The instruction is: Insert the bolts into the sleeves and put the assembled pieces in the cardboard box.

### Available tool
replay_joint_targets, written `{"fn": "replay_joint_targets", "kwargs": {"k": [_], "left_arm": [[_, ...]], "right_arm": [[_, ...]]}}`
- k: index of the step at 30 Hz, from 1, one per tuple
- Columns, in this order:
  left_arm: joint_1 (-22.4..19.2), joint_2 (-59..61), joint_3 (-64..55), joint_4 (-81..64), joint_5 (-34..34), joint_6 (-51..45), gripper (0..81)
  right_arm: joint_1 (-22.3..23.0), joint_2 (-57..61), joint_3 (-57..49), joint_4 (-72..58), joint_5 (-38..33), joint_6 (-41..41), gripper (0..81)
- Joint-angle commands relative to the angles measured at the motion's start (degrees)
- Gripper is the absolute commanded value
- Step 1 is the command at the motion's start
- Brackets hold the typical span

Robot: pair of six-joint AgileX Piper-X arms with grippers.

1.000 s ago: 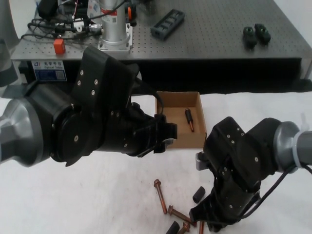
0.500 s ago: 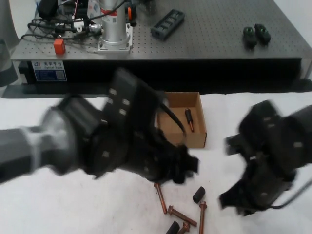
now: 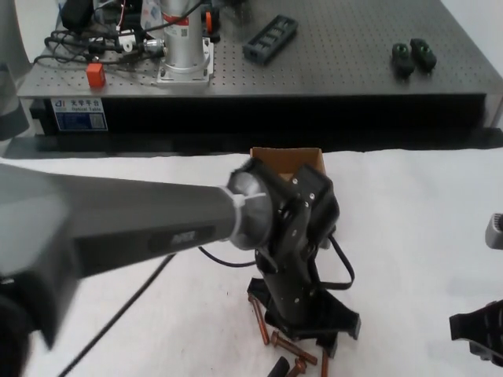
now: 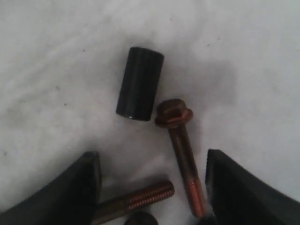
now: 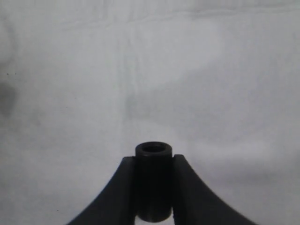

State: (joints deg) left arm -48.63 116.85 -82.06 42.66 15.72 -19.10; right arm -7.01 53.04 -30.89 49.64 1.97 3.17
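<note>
A: Left hand [image 4: 152, 159], status?

B: Wide open, holding nothing. Both fingers [image 4: 70, 197] point down at the white-covered tabletop [image 3: 416, 236], one on either side of the parts.

A: What lies under it?

B: A loose sleeve [image 4: 139, 83], black, flat on its side and just beyond the fingertips. A headed bolt [image 4: 180, 140], copper-coloured, with its flanged hex head right beside one end of that sleeve; I cannot tell whether they touch. Its shank runs back between the fingers, nearer one of them. A second bolt [image 4: 136, 199] lies close to the other finger, threaded end toward the gap. A dark rounded item at the wrist view's edge is cut off, unidentified.

A: High view?

B: The left arm reaches across from the left, with its wrist low over the bolts [image 3: 292, 348] scattered on the near part of the tabletop. The cardboard box [image 3: 271, 161] sits behind that arm, farther back, partly hidden; contents not visible.

A: Right hand [image 5: 153, 159]?

B: Closed around a held sleeve [image 5: 153, 187], black, pinched on both sides by the fingers, with the open bore facing outward past the fingertips. Plain white tabletop lies beyond it.
</note>
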Motion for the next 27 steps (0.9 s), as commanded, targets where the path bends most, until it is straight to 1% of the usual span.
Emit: {"fn": "replay_joint_targets", "kwargs": {"k": [1, 3, 5, 8, 14, 16, 17, 19, 21, 24, 27], "left_arm": [[-0.3, 0.3, -0.7, 0.7, 0.4, 0.6, 47.3], [-0.7, 0.4, -0.7, 0.1, -0.3, 0.7, 44.2], [-1.1, 0.6, -0.7, -0.3, -1.0, 1.1, 39.1], [-1.6, 0.7, -0.7, -1.1, -0.9, 1.4, 34.6], [-3.6, 3.1, -0.8, -1.5, -0.9, 1.6, 34.4], [-3.9, 3.8, -0.8, -1.3, -0.9, 1.6, 32.1], [-3.9, 4.1, -0.8, -1.1, -0.9, 1.6, 28.1], [-3.9, 4.1, -0.8, -1.1, -1.6, 1.6, 16.6], [-3.9, 3.9, -1.0, -1.4, -1.7, 1.7, 0.0], [-3.9, 3.3, -2.1, -1.4, -1.6, 2.1, 0.3], [-3.6, 0.5, -2.8, -1.2, -2.3, 2.1, 0.3]], "right_arm": [[-0.3, -0.4, -0.1, 0.1, -0.9, -0.6, 4.1], [-0.3, -0.4, -0.1, 0.1, -0.9, -0.6, 4.1], [-0.3, -0.4, -0.1, 0.1, -0.9, -0.6, 4.1], [-0.3, -0.4, -0.1, 0.3, -0.9, -0.6, 4.1], [-0.3, -0.4, -0.1, 0.3, -0.9, -0.6, 4.1], [-0.3, -0.4, -0.1, 0.3, -0.9, -0.6, 4.1], [-0.3, -0.4, -0.1, 0.3, -0.9, -0.6, 4.1], [-0.3, -0.4, -0.1, 0.3, -0.9, -0.6, 4.1], [-0.3, -0.4, -0.1, 0.3, -0.9, -0.6, 4.1], [-0.3, -0.4, -0.1, 0.1, -1.5, -0.6, 4.1], [-0.3, -0.4, 0.1, -1.5, -7.6, -0.3, 4.1]]}}
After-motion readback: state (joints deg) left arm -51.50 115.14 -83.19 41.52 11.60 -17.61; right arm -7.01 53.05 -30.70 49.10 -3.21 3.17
